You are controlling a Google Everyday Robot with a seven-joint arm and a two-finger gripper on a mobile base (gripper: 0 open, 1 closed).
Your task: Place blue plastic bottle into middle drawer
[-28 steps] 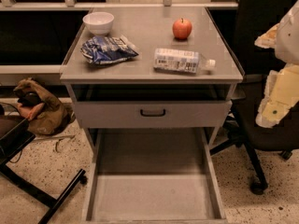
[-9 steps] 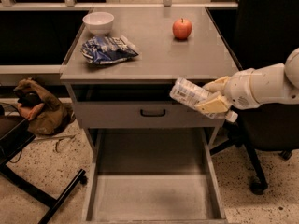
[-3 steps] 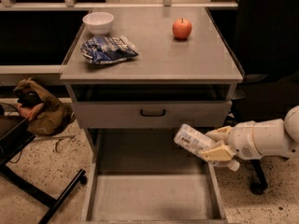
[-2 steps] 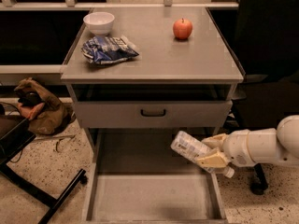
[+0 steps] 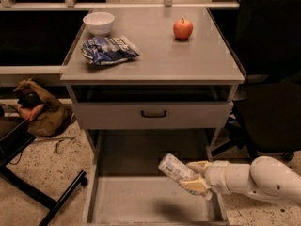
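While the blue plastic bottle hangs tilted over the right half of the middle drawer, it does not touch the grey floor, and its shadow lies on the floor just below. The gripper pinches the bottle at its lower right end, with one finger above and one below. The white arm comes in from the right, across the thin right wall of the drawer.

To do this step well, I think the gripper should go down until the bottle is close to the floor. It should also bring the bottle more level and only then let it go. The bottle is round, so a drop from this height can make it bounce or roll.

The nearest edge is the right wall, which lies just under the wrist, so the arm should not sink much without moving a little to the left. Above and behind is the drawer front with its black handle; the upper end of the bottle is below it and apart from it. The floor to the left and in the middle of the drawer is bare, so there is the most room on that side. To leave, the arm probably must rise first, then go back to the right.
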